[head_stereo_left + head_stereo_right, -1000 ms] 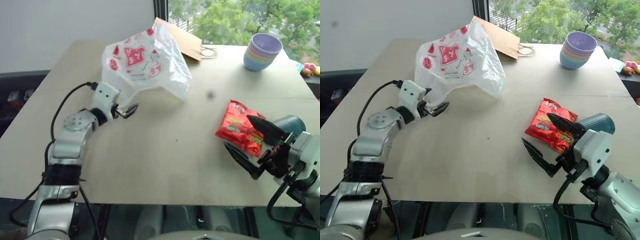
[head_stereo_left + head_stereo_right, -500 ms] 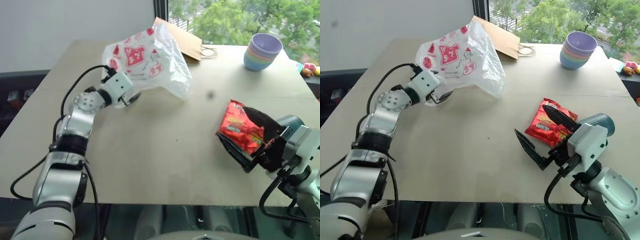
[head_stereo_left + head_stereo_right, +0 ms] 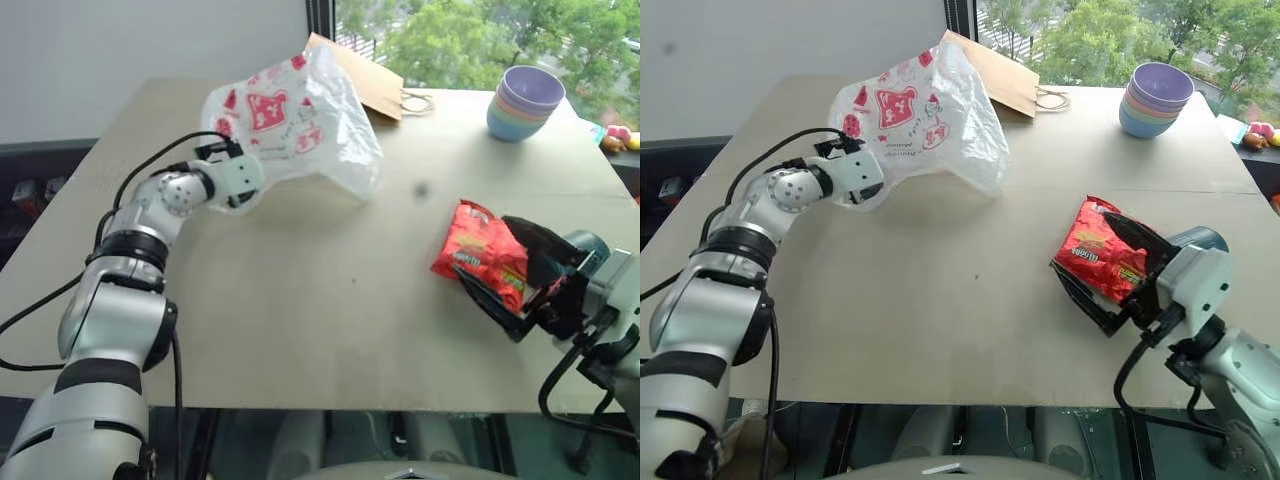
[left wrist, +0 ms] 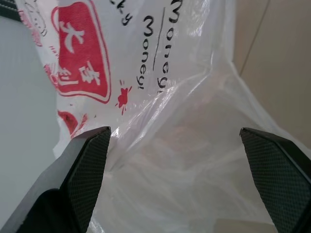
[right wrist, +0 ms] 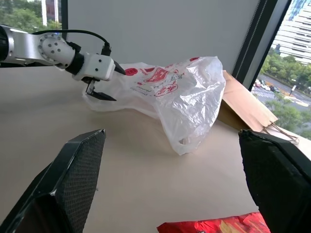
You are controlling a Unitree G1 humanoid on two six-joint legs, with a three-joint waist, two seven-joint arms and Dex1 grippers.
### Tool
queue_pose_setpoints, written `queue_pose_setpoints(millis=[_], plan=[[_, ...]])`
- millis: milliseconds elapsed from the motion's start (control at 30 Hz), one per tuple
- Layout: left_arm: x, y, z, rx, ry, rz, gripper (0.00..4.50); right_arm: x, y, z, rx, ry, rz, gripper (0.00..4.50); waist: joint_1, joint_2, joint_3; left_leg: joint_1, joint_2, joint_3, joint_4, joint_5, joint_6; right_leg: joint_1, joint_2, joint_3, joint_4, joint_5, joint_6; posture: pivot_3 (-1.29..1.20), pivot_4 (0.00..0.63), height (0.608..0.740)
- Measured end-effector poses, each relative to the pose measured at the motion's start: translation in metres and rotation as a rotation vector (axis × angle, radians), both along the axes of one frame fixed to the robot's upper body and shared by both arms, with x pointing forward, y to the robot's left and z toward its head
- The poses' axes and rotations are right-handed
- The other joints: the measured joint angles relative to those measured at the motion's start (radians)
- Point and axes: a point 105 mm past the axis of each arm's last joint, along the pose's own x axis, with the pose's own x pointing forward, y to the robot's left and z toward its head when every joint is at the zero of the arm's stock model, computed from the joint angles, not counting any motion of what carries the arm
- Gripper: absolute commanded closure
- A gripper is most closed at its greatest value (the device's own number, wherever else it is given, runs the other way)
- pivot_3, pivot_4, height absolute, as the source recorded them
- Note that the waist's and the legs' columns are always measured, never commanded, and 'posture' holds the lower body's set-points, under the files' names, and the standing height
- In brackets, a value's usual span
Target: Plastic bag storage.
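Plastic bag [image 4: 194,145] sits between wide-open left pincer [image 4: 175,160] fingers, ungripped.

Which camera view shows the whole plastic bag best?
The right wrist view: the plastic bag lies in full side outline on the table, with the left gripper open at its edge. The eye views show it from above, partly behind that gripper. The left wrist view shows a close patch of film and red print.
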Motion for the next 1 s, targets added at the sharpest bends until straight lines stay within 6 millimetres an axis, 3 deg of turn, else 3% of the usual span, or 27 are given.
queue_pose_setpoints(millis=[33,167,300,433,633,833,1000], plan=[[0.001,0.0,0.002,0.004,-0.005,0.002,0.83,0.0,0.0,0.0,-0.003,0.001,0.003,0.0,0.0,0.0,0.0,0.0,0.0,0.0,0.0,0.0,0.0,0.0,0.0,0.0,0.0,0.0,0.0,0.0,0.15,0.74],[0.003,-0.004,0.003,-0.005,-0.013,-0.003,2.53,0.0,-0.002,0.0,-0.003,0.001,0.001,0.0,-0.001,0.0,0.0,0.0,0.0,0.0,0.0,0.0,0.0,0.0,0.0,0.0,0.0,0.0,0.0,0.0,0.15,0.74],[0.005,-0.009,0.011,-0.22,0.004,0.006,4.47,-0.001,-0.003,-0.004,0.0,0.019,-0.013,0.0,-0.001,-0.001,0.0,0.0,0.0,0.0,0.0,0.0,0.0,0.0,0.0,0.0,0.0,0.0,0.0,0.0,0.15,0.74],[0.007,-0.013,0.029,-0.469,0.021,0.005,4.47,-0.001,-0.004,-0.008,-0.004,0.032,-0.027,0.0,-0.001,-0.001,0.0,0.0,0.0,0.0,0.0,0.0,0.0,0.0,0.0,0.0,0.0,0.0,0.0,0.0,0.15,0.74],[0.007,-0.018,0.036,-0.743,0.088,-0.005,4.47,-0.001,-0.002,-0.011,-0.013,0.035,-0.028,0.0,-0.006,-0.001,0.0,0.0,0.0,0.0,0.0,0.0,0.0,0.0,0.0,0.0,0.001,0.0,0.0,0.0,0.15,0.74],[-0.006,-0.029,0.075,-0.981,0.112,-0.127,4.47,-0.001,0.002,-0.014,-0.013,0.033,-0.015,0.0,-0.006,-0.001,0.0,0.001,0.0,0.0,0.001,0.0,0.0,0.0,0.0,0.001,0.002,0.0,0.0,0.0,0.15,0.74],[-0.031,-0.04,0.06,-1.018,0.214,-0.162,4.47,0.001,0.0,-0.023,-0.003,0.054,-0.015,0.0,-0.008,-0.001,0.0,0.002,0.0,0.0,0.001,0.0,0.0,0.0,0.0,0.002,0.005,0.0,-0.001,0.0,0.15,0.74]])
